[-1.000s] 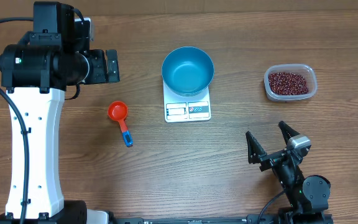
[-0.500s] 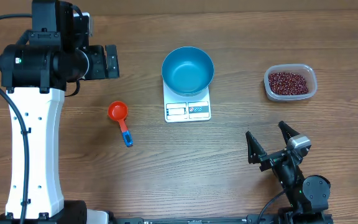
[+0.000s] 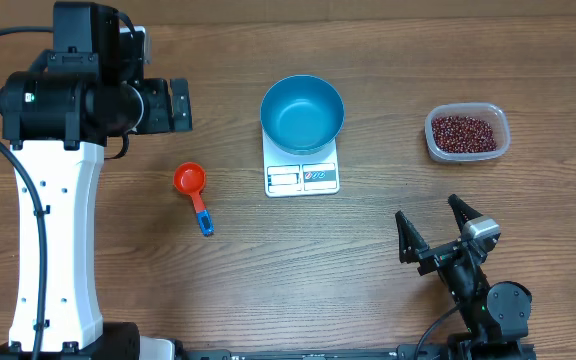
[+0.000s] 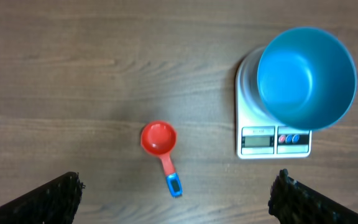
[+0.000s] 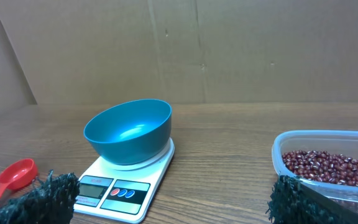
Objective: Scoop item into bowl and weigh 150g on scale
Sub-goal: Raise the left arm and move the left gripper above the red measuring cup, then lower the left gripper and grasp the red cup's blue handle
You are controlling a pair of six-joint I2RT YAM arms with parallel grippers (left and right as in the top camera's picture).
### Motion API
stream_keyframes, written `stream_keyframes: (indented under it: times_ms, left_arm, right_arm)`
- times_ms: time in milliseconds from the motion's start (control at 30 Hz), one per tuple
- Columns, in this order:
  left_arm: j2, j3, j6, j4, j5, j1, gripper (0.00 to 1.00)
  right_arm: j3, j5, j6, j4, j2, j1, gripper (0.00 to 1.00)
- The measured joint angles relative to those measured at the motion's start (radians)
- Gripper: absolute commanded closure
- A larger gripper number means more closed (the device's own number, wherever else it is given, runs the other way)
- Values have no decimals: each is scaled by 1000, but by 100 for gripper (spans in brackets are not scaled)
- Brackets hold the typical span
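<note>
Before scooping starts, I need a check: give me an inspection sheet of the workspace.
Surface: wooden table, no spills seen.
Job's things: blue bowl empty, on the white scale; beans in the clear tub to its right; red scoop empty, left of the scale.
Clutter: nothing seen.
Grippers: left gripper open, empty; right gripper open, empty.
Cables: black cable beside the left arm, away from the things.
Surroundings: brown board wall behind the table.

Overhead top-down; both wrists toward scale (image 3: 302,178)
</note>
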Motion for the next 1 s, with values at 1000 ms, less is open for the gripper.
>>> stream_keyframes:
  times_ms: [1000]
  left_arm:
    - [1,-676,-134,459,-54,-85,0]
  right_arm:
    - [0,0,0,0,0,0,0]
